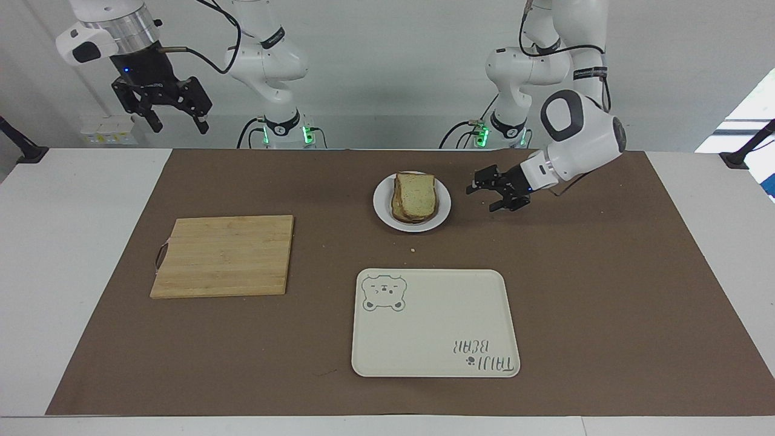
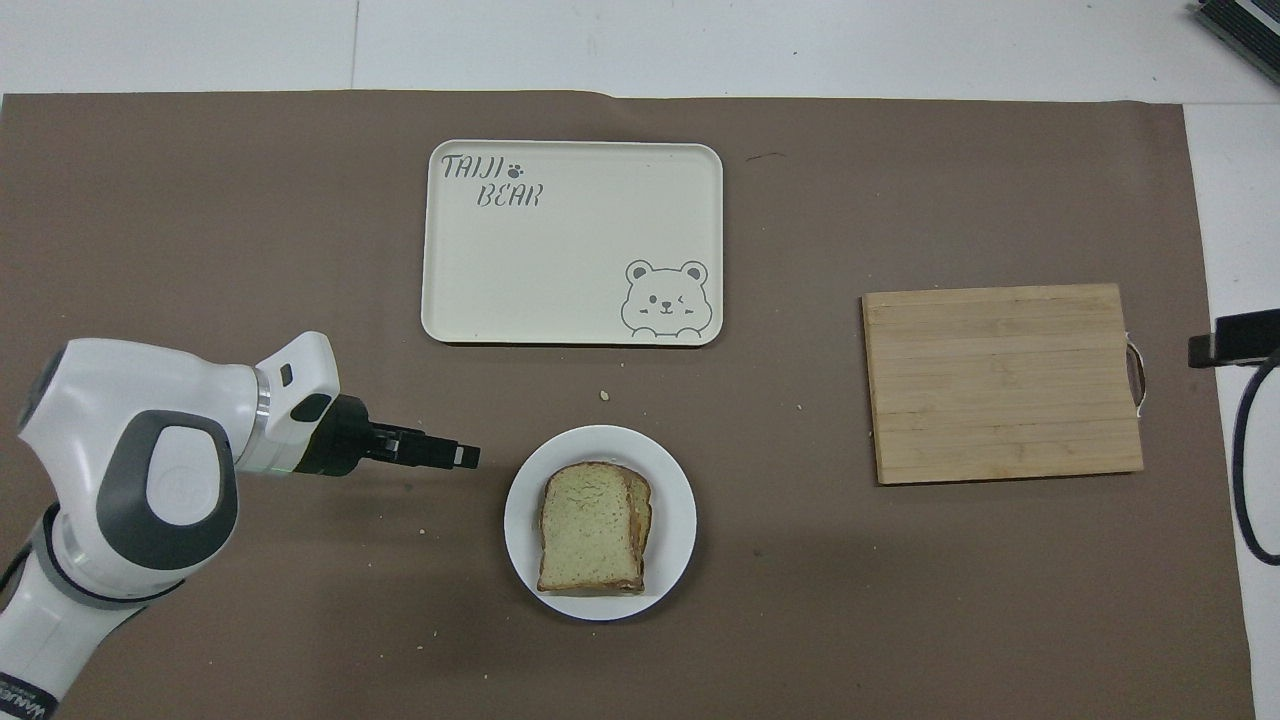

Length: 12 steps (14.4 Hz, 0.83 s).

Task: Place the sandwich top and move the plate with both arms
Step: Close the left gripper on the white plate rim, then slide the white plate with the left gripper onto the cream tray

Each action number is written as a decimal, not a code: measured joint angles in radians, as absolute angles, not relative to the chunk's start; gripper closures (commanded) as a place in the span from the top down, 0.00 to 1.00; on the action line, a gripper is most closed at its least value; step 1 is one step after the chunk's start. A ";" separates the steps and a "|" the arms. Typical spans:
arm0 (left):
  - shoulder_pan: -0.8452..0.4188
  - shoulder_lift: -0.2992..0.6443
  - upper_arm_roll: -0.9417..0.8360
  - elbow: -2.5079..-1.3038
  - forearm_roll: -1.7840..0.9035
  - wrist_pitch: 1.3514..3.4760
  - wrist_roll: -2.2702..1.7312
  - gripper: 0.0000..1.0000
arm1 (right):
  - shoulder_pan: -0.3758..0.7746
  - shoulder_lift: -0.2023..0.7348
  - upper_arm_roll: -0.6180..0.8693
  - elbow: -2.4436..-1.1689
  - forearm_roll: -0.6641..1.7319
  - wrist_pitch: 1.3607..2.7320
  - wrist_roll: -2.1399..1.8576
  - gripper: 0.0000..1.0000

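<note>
I see only the tip of my right gripper (image 2: 1232,338) at the overhead view's edge; in the facing view it (image 1: 177,120) hangs high with fingers spread. My left gripper (image 1: 489,195) sits low beside the plate (image 1: 442,209) — fingers apart, not touching. The sandwich top (image 1: 416,192) lies stacked on that plate — lower layers hidden.

Pale speckled sandwich top (image 1: 418,195), white plate (image 1: 381,209), cream bear-printed tray (image 1: 436,327), brown mat (image 1: 605,290).
</note>
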State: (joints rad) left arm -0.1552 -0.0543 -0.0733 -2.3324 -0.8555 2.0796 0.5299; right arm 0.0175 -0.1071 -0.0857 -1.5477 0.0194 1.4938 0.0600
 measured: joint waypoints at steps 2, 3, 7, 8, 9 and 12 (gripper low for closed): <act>-0.168 -0.052 -0.073 -2.403 -0.927 2.112 0.607 1.00 | 0.019 -0.107 -0.078 -1.546 -0.010 1.494 0.060 1.00; -0.172 -0.052 -0.073 -2.435 -0.958 2.129 0.642 1.00 | 0.019 -0.107 -0.075 -1.546 -0.014 1.494 0.060 1.00; -0.255 -0.052 -0.073 -2.505 -1.047 2.221 0.691 1.00 | 0.021 -0.107 -0.068 -1.548 -0.014 1.493 0.060 1.00; -0.281 -0.052 -0.073 -2.514 -1.074 2.243 0.691 1.00 | 0.021 -0.107 -0.066 -1.548 -0.013 1.488 0.060 1.00; -0.307 -0.052 -0.073 -2.524 -1.108 2.264 0.691 0.96 | 0.021 -0.107 -0.065 -1.548 -0.013 1.480 0.060 1.00; -0.348 -0.035 -0.074 -2.549 -1.198 2.297 0.742 0.74 | 0.021 -0.107 -0.064 -1.548 -0.012 1.467 0.060 1.00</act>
